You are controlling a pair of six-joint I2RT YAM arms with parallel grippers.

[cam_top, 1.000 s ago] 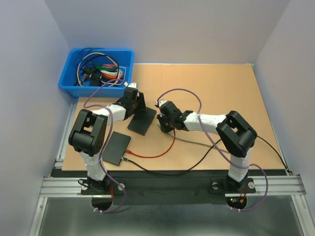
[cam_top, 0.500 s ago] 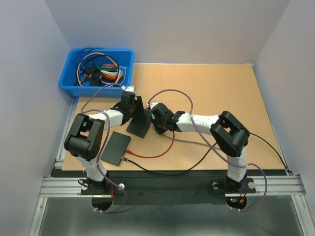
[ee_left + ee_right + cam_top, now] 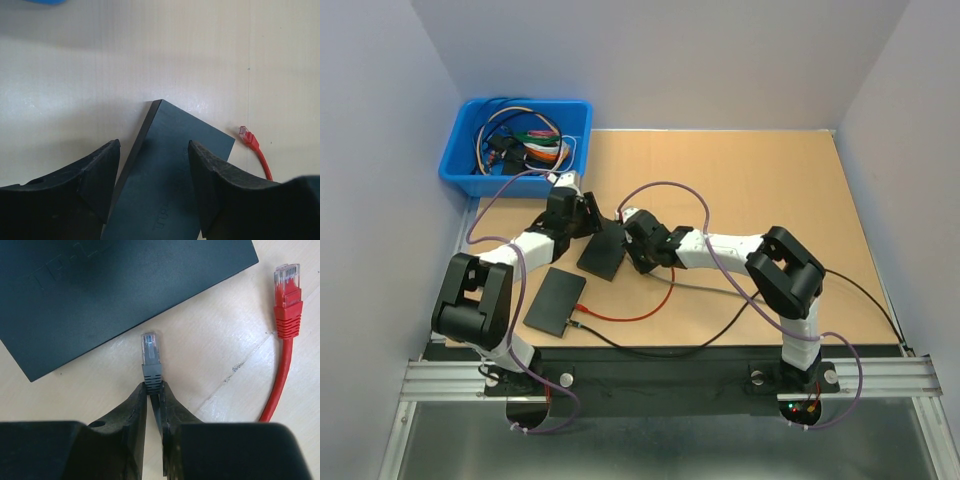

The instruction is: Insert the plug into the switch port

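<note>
The black switch (image 3: 603, 250) lies on the table between the two arms. My left gripper (image 3: 582, 215) is open and hovers over the switch's far end. In the left wrist view its fingers (image 3: 100, 170) straddle the switch (image 3: 170, 175) without clamping it. My right gripper (image 3: 632, 250) is shut on the boot of a grey plug (image 3: 151, 357). The plug's clear tip points at the switch's side edge (image 3: 100, 295), a short gap away. No port is visible in any view.
A loose red plug (image 3: 287, 290) on a red cable lies right of the grey plug and also shows in the left wrist view (image 3: 248, 137). A second black box (image 3: 555, 300), with a red cable running to it, lies near the front left. A blue bin (image 3: 455, 170) of cables stands at the back left.
My right gripper moved left with the grey plug to the switch's right edge. My left arm rose and moved slightly left, and the switch now lies flatter and a little further left.
</note>
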